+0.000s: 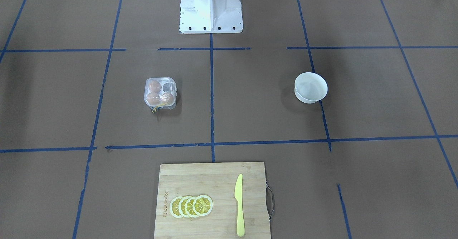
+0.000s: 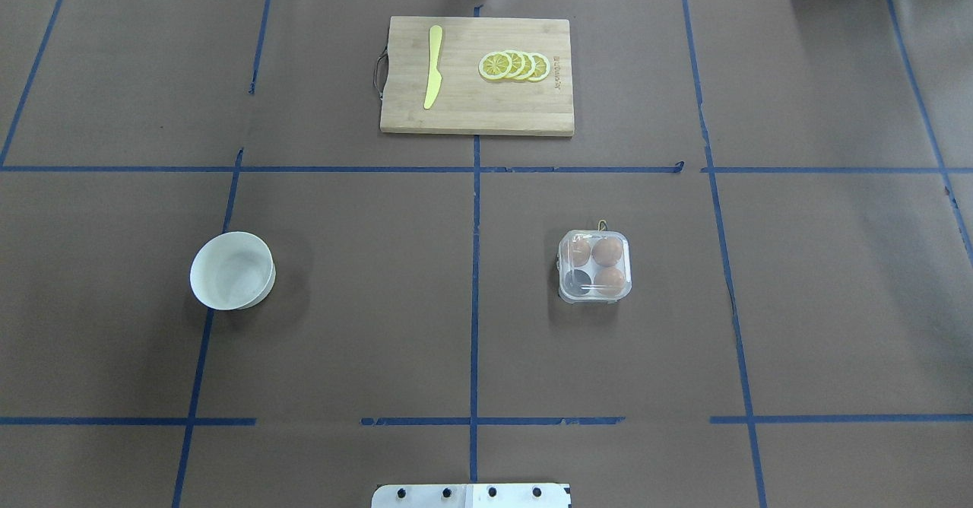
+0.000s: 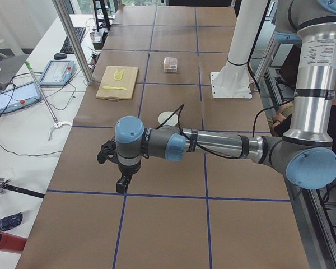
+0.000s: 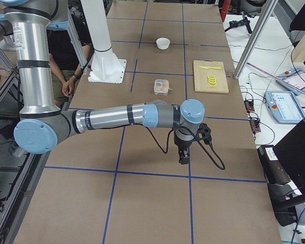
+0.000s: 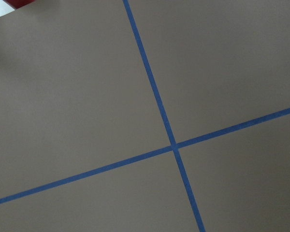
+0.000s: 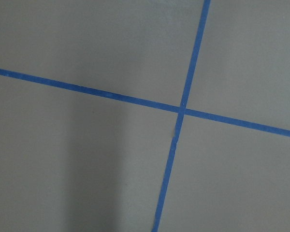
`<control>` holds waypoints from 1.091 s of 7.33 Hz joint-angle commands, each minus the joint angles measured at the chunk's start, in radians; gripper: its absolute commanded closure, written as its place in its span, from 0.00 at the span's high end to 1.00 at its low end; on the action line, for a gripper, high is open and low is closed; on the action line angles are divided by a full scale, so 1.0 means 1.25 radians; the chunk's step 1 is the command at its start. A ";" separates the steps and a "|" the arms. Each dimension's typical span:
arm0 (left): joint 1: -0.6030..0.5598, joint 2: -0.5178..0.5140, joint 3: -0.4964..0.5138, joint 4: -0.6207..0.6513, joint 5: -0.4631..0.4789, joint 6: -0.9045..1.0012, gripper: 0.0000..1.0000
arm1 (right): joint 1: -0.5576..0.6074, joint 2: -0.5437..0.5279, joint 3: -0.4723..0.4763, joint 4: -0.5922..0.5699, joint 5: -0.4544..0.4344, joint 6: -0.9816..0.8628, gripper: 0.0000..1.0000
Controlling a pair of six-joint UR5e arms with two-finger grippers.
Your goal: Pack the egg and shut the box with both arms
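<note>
Facing me, the box (image 1: 160,93) sits on the counter (image 1: 250,106) in my right half, string (image 1: 154,109) toward the cutting board (image 1: 211,181), an egg (image 1: 154,86) in three cups. Overhead it reads squarish (no real long axis). From the sides, my left end effector (image 3: 123,182) and right end effector (image 4: 183,157) point straight down off low, level arms. I cannot tell their spread.

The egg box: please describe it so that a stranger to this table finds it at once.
In the overhead view, start at the wooden cutting board at the far edge and come nearer, right of the central blue line. The egg box stands alone: small, square, clear plastic, holding three brown eggs, unlike the round white bowl left of the line.
</note>
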 commanded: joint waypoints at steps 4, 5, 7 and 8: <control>0.004 0.034 0.060 -0.075 -0.012 -0.118 1.00 | 0.014 -0.068 -0.072 0.105 0.019 0.001 1.00; 0.005 0.031 0.026 0.009 -0.013 -0.122 1.00 | 0.023 -0.070 -0.082 0.105 0.031 0.001 1.00; 0.007 0.034 -0.020 0.104 -0.014 -0.122 1.00 | 0.041 -0.073 -0.094 0.103 0.033 0.002 1.00; 0.008 0.045 -0.020 0.102 -0.023 -0.121 1.00 | 0.049 -0.071 -0.103 0.105 0.031 0.002 1.00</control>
